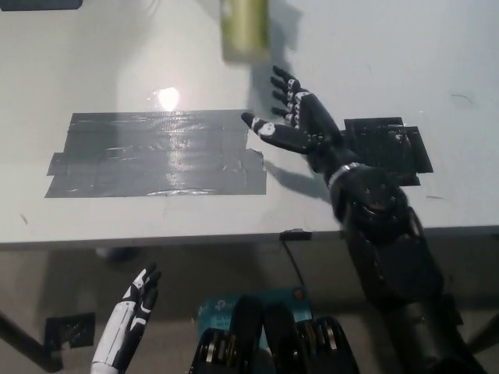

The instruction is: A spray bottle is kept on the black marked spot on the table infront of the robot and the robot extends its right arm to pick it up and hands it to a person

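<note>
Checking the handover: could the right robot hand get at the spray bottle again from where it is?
Probably yes: the right robot hand is open just below the spray bottle, with nothing visible between them.

You see a white table carrying a glossy dark-grey tape patch. Right of that patch sits a black marked spot; above its right end, a blurred yellow-green spray bottle. The right hand is black (white-flecked fingers); the left hand, below the patch, white with black tips.
</note>
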